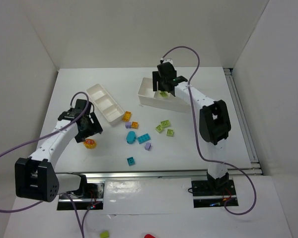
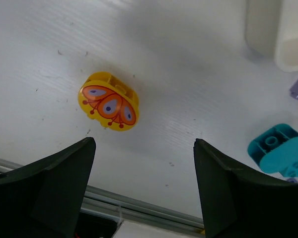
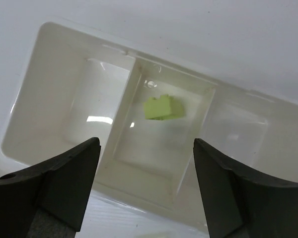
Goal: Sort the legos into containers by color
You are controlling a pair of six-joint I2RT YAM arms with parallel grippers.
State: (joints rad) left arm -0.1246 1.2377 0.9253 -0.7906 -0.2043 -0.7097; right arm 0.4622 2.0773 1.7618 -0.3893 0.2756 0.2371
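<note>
**Gripping tiny hard bricks: light, slick, easy to flick away**

The left gripper (image 2: 144,143) hovers low over the white table (image 2: 188,64). Its jaws are spread wide and hold nothing. A yellow rounded plastic piece printed with an orange butterfly (image 2: 109,100) lies flat just ahead of the left finger. A teal rounded plastic brick (image 2: 278,148) lies off to the right.

The right gripper (image 3: 146,141) hangs over the wider white plastic tray (image 3: 30,99), equally wide open and empty. One lime green studded plastic brick (image 3: 163,108) sits in the tray's middle compartment.

The narrow white plastic tray (image 1: 104,101) stands between the arms. The remaining loose bricks (image 1: 143,138), in orange, lavender, teal and lime, are scattered on the table in front of both trays.

All these pieces look rigid, glossy and nearly weightless. They will probably not deform, but an off-centre pinch could make one skate or pop out of the fingers.

The butterfly piece looks best taken across its two straighter flanks rather than its curved ends. The fingers should come down on both sides at once so that neither nudges it first. The square bricks offer flat, parallel side walls, and those are a safer hold than the studded tops.
</note>
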